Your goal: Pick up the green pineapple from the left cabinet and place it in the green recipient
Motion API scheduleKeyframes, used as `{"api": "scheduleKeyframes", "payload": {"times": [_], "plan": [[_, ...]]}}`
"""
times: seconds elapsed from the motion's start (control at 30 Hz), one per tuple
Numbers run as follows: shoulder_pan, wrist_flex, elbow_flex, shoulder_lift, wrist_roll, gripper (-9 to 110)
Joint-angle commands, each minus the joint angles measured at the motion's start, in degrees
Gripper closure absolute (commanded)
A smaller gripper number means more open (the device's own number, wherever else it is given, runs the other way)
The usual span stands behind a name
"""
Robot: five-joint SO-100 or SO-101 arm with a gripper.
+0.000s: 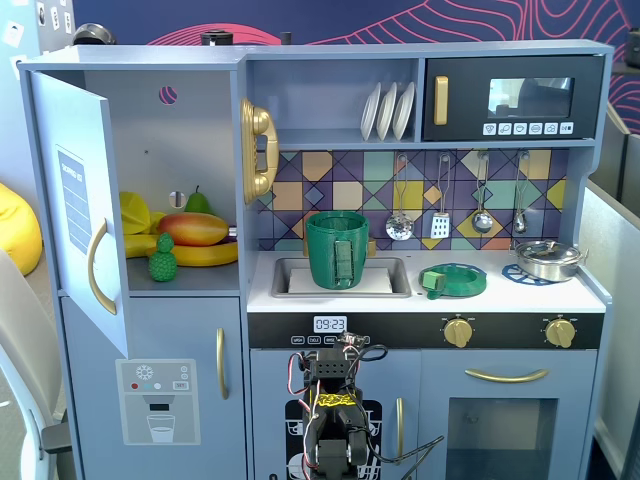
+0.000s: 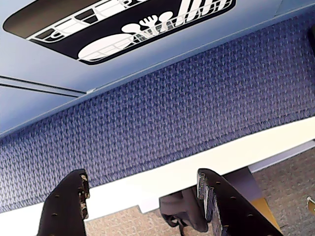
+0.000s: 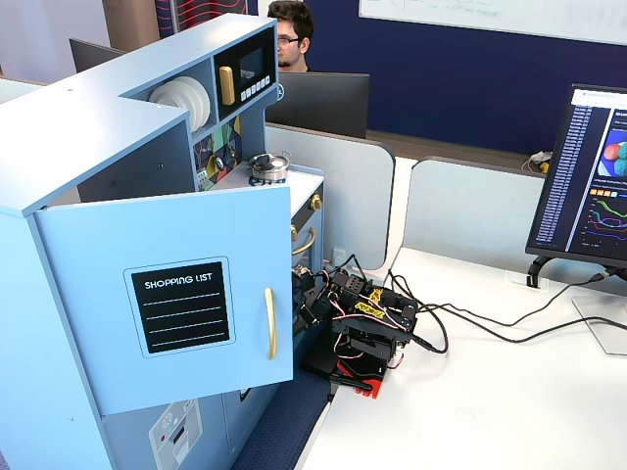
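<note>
On the front fixed view, I see the left cabinet [image 1: 190, 170] with its door [image 1: 80, 215] swung wide open toward the camera, gold handle [image 1: 95, 268] on its inner edge. On the cabinet's shelf the green pineapple [image 1: 162, 259] stands upright at the front, just ahead of a yellow banana [image 1: 195, 252] with a mango [image 1: 193, 228] lying on top. A green pear [image 1: 198, 201] sits behind them. To the right, the green recipient [image 1: 337, 249] stands upright in the sink [image 1: 340, 277], its strap handle facing me. A flat green dish [image 1: 453, 279] lies on the counter beside the sink, and a steel pan [image 1: 547, 259] rests further right. The arm [image 1: 333, 420] is folded low in front of the lower doors, well below the shelf and well apart from the pineapple.

From the wrist view, I look past the gripper [image 2: 142, 191] at a blue woven mat [image 2: 187, 108] and the kitchen's lower panel with its dishwasher sticker [image 2: 123, 24]. The two dark fingers [image 2: 69, 206] stand spread with a clear gap between them, and nothing is held there.

Over on the side fixed view, the open door [image 3: 167, 294] shows a "shopping list" label [image 3: 181, 305] and hides the shelf, so I cannot see the pineapple. The arm [image 3: 358, 328] sits folded on the white table [image 3: 490, 401], close against the kitchen front, cables trailing right toward a monitor [image 3: 585, 176].
</note>
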Motion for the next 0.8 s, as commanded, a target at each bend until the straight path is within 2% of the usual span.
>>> {"api": "scheduleKeyframes", "payload": {"times": [0.0,0.47,0.63,0.77], "plan": [[3.0,11.7,0.3,-0.4,-13.5,101],[2.4,11.3,0.3,-0.4,-16.2,101],[-10.4,-5.2,-4.0,-0.5,-5.4,101],[-23.6,-25.4,-9.9,-2.5,-5.0,101]]}}
